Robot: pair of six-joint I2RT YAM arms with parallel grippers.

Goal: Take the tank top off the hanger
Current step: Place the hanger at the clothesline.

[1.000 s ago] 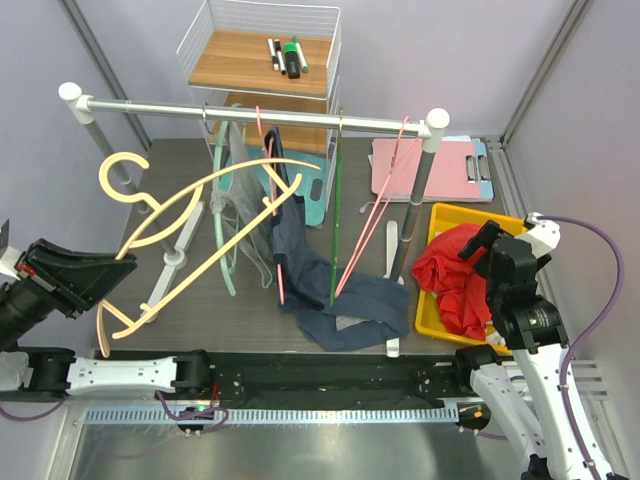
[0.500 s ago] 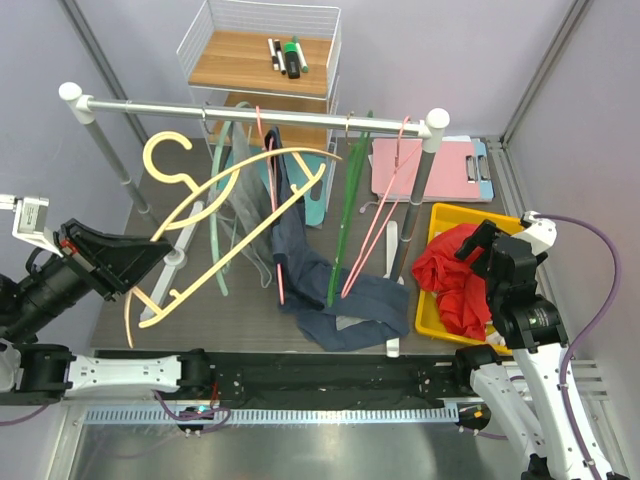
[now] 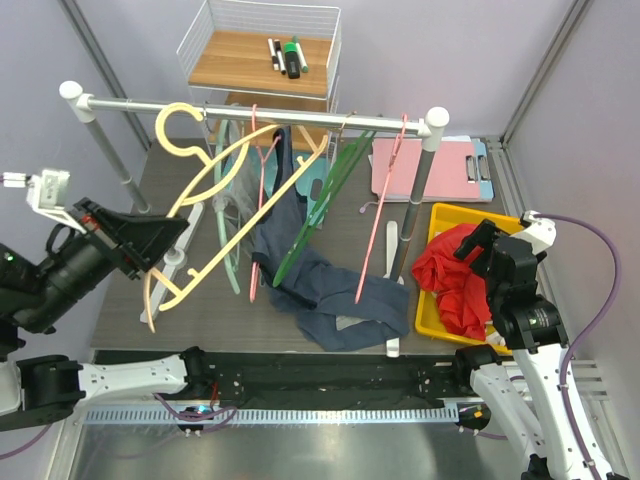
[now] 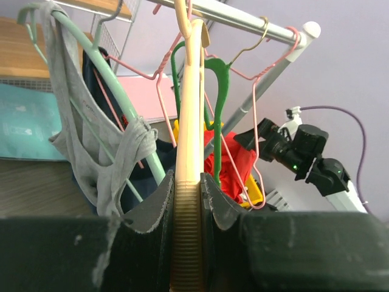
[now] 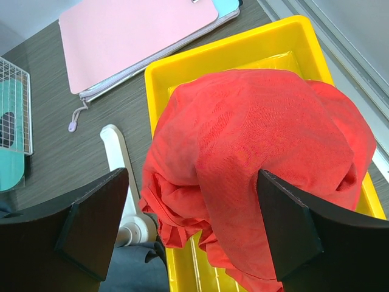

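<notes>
While your left gripper pinches the bare cream plastic hanger between narrow-set fingers, you see that hanger only edge-on from the wrist. Its hook runs off the top of the picture and its lower end vanishes behind the gripper body. From above, the hook overlaps the silver clothes rail, but you cannot tell whether it sits over the rail or merely in front of it.

The grey tank top is on the mint-green plastic hanger, just left of the cream one. Its straps are bunched along the hanger's arm, and its lower hem is cut off by the gripper. From above it is hard to make out, lost behind the crossing hangers.

A dark green plastic hanger hangs tilted just right of the cream one. A navy garment trails from the rail area down onto the dark table; what carries its upper end is hidden.

Your right gripper stands wide apart, gripping nothing, poised above a red garment heaped in the yellow plastic tray. The heap's shape tells you nothing of its cut, and the tray's near end runs out of the wrist picture.
</notes>
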